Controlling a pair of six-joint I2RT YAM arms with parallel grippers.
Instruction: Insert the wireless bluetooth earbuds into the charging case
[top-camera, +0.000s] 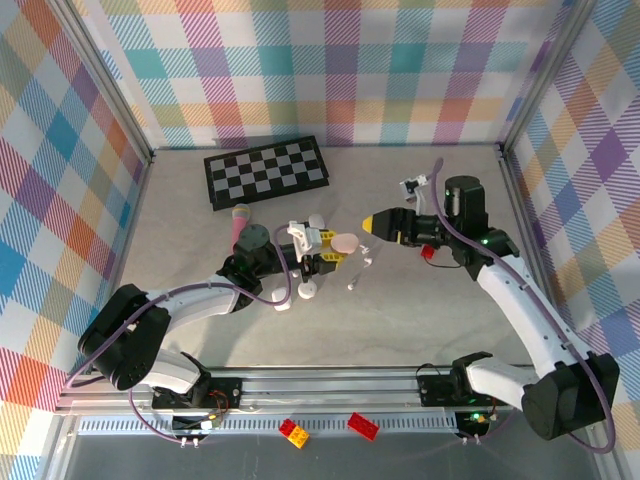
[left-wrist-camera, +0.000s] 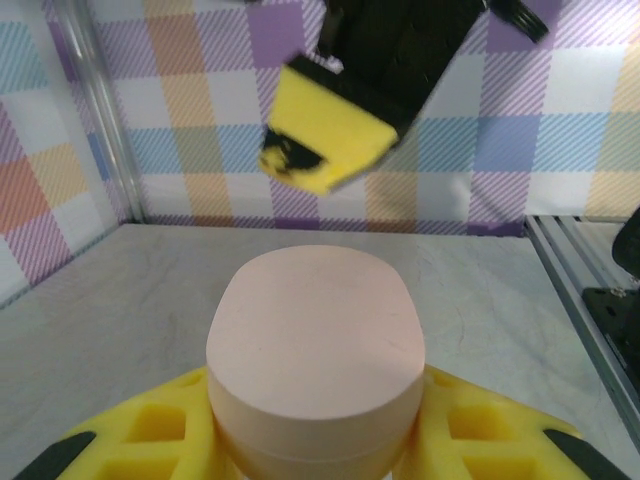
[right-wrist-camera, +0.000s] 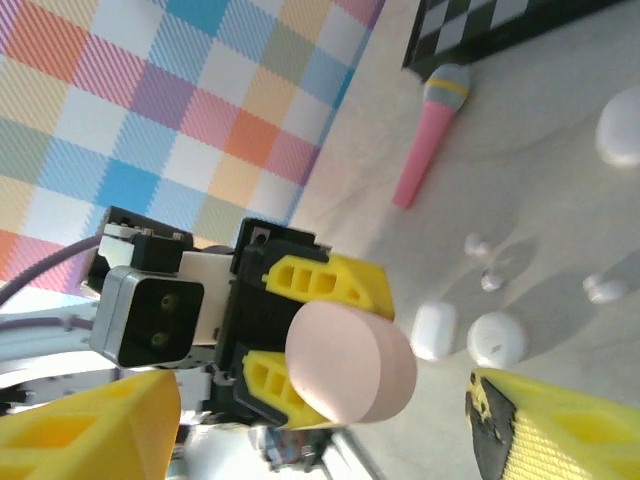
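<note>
Left claw (left-wrist-camera: 315, 430) clamps the pink charging case (left-wrist-camera: 315, 340). Its long axis points forward out of the claw, broad face up, an edge toward the right claw (top-camera: 374, 224), which gapes wide and empty. White earbuds (right-wrist-camera: 490, 280) lie on the table (right-wrist-camera: 540, 180) beyond the left claw; stem directions unreadable.

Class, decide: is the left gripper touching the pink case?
Touching. The right wrist view shows the left gripper clamping the pink case between both yellow fingers.
</note>
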